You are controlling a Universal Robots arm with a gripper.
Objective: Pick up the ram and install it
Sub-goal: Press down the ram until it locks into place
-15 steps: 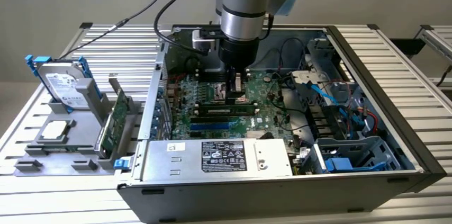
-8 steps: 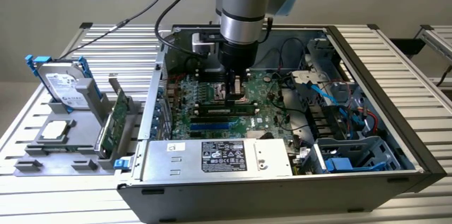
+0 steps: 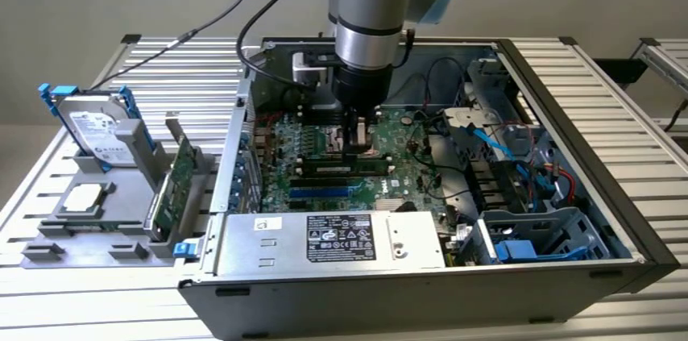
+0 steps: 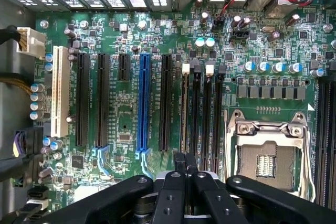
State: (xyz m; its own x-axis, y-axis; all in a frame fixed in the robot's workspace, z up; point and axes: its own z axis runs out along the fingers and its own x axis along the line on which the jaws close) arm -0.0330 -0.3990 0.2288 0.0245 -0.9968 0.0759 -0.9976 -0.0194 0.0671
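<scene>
The ram (image 3: 346, 167) is lying seated in a black slot on the motherboard (image 3: 312, 184) inside the open computer case (image 3: 581, 196), just near of the gripper (image 3: 360, 141), which is hovering right above it. In the wrist view the gripper's fingers (image 4: 185, 167) are pressed together with nothing between them (the empty processor socket (image 4: 269, 153) is sitting just beside). The hard drive (image 3: 95, 130) is standing in a grey holder (image 3: 80, 232) at the exterior view's left.

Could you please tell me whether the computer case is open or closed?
Open: the case has no side panel, so its motherboard lies exposed.
</scene>
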